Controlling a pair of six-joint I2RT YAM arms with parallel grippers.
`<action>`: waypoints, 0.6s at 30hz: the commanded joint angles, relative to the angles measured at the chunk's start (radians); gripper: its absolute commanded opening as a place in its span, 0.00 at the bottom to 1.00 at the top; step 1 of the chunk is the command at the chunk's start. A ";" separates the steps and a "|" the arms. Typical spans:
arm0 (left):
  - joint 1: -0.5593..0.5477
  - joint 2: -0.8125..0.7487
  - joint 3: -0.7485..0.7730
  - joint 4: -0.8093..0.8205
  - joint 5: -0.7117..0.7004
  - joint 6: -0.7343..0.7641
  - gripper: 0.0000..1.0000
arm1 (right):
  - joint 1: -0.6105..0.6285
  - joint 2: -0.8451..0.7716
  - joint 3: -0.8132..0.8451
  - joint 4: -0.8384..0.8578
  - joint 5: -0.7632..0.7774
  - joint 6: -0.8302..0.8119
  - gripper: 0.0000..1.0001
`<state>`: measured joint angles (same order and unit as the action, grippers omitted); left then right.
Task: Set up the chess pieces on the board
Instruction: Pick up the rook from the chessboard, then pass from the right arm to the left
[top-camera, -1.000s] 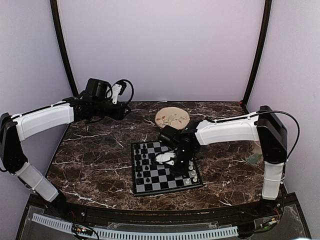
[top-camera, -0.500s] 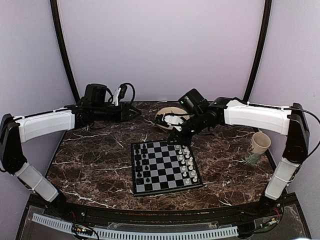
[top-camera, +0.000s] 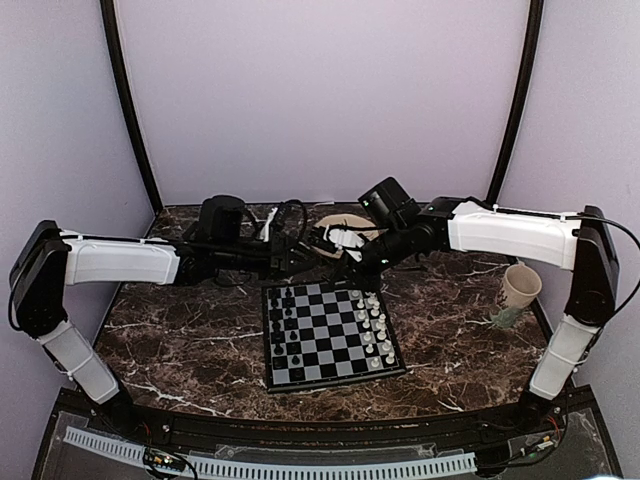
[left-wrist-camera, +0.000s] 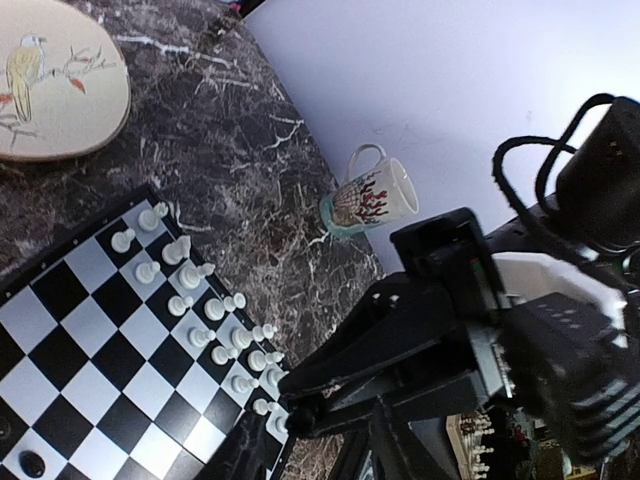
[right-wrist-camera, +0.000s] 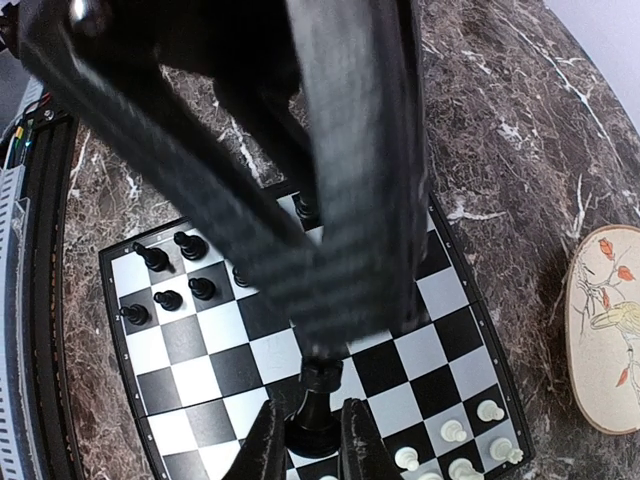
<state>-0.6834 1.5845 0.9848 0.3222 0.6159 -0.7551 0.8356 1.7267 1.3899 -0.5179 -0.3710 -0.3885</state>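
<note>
The left arm (top-camera: 120, 262) and right arm (top-camera: 510, 235) share one look — smooth white shells between black joints, looping black cables (left-wrist-camera: 499, 160), dark flat-sided fingers (right-wrist-camera: 266, 448).

Pieces (top-camera: 372, 325) on board (top-camera: 324, 338); plate (left-wrist-camera: 60, 90) behind board; cup (top-camera: 521, 287) far right.

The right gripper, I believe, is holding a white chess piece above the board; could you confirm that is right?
Not quite: the chess piece in the right gripper is black, not white. The right wrist view shows it pinched between the fingers above the board.
</note>
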 joint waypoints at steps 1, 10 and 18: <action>-0.024 0.050 0.027 0.059 0.037 -0.044 0.37 | -0.007 0.019 0.031 0.017 -0.049 -0.004 0.14; -0.040 0.102 0.052 0.062 0.055 -0.056 0.30 | -0.007 0.014 0.017 0.027 -0.048 0.000 0.15; -0.043 0.118 0.058 0.058 0.070 -0.062 0.26 | -0.007 0.024 0.021 0.033 -0.036 0.004 0.15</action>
<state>-0.7185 1.6978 1.0142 0.3515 0.6590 -0.8139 0.8349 1.7378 1.3941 -0.5159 -0.4046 -0.3878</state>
